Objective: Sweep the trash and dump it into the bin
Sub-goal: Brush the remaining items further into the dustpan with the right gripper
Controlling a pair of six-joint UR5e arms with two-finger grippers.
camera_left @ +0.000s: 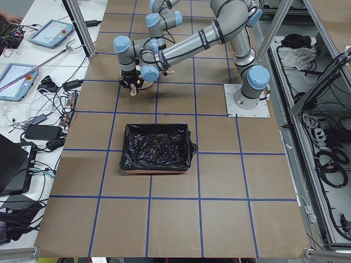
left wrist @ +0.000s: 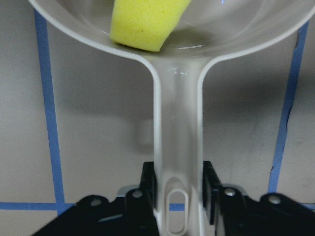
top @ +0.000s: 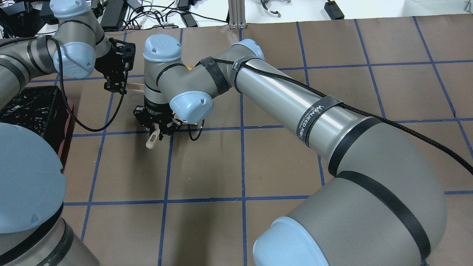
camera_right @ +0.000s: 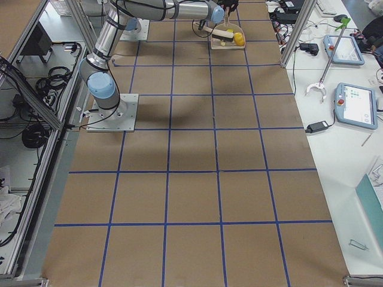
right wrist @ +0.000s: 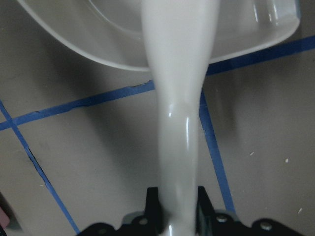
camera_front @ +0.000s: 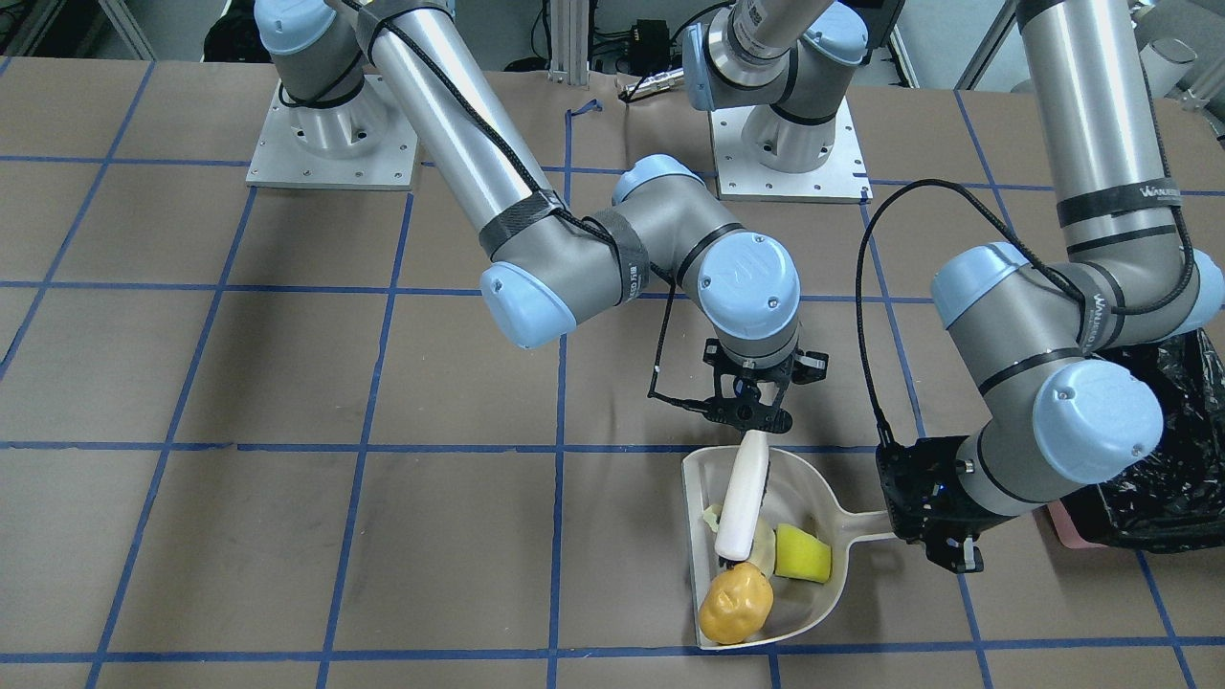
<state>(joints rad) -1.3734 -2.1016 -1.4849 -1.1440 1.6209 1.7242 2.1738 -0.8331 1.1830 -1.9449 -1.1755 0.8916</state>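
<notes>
A beige dustpan [camera_front: 831,500] is held up above the table. My left gripper [camera_front: 943,550] is shut on its handle [left wrist: 177,142]. My right gripper [camera_front: 753,419] is shut on a white brush [camera_front: 745,498], whose head reaches into the pan. The golden-brown lump [camera_front: 734,603] sits at the pan's open mouth. The yellow sponge wedge [camera_front: 802,553] lies inside the pan and also shows in the left wrist view [left wrist: 145,22]. The pale cream slice [camera_front: 764,550] lies in the pan, partly hidden by the brush. The pink bin [camera_left: 157,147] with its black bag stands on my left, beside the left arm [camera_front: 1163,459].
The brown table [camera_front: 287,536] carries a blue tape grid. The two arm bases [camera_front: 330,144] stand at its robot side. My right arm [top: 295,107] stretches across the table to the left half. Tablets and cables [camera_left: 44,82] lie off the table's far side.
</notes>
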